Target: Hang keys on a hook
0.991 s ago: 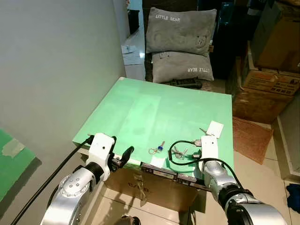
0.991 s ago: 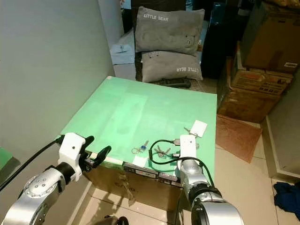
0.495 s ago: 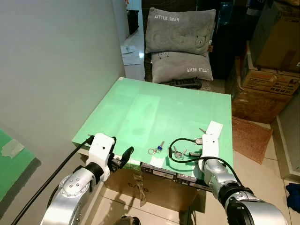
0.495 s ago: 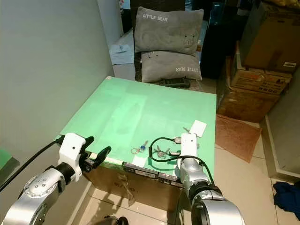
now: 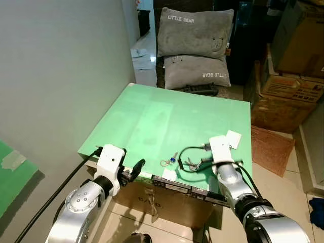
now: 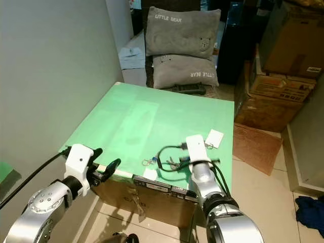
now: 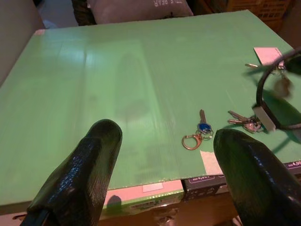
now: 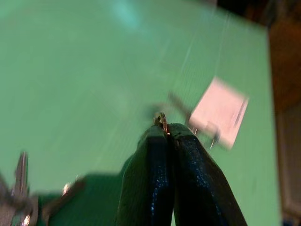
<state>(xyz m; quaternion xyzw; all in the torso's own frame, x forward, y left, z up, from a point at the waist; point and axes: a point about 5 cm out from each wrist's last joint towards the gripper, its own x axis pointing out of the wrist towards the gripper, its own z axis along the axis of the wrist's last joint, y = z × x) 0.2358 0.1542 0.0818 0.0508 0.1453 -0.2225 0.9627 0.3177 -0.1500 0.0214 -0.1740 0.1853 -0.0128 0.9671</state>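
Table: a green board [image 5: 167,116] set on a cardboard box, with a grey wall on the robot's left.
Blue key: a key with a blue head on a small ring [image 7: 197,133], flat on the table near the front edge, untouched.
Key bunch: several silver keys [image 7: 242,121] lying just right of the blue key, beside the right arm's black cable loop.
White tag: a small card [image 5: 232,138] near the table's right edge, with what looks like a key at its corner.
Right gripper: [image 8: 165,134] held low over the table between the key bunch and the white tag, fingers pressed together with a thin metal ring [image 8: 161,118] pinched at the very tips. What hangs from that ring is blurred and cannot be told.
Left gripper: [image 7: 164,155] hovers at the table's front left edge, its two fingers [image 7: 89,165] wide apart, holding nothing.
Hook: none can be made out.
Handling: keys are light, hard and stiff, but the ring is thin, smooth metal, so a tip pinch is likely to slip or let the keys swing.
Where to hold: probably across the ring, leaving an open arc free to slide over a hook.
Risk: a loose bunch may swing and twist the ring out of line as it is carried.
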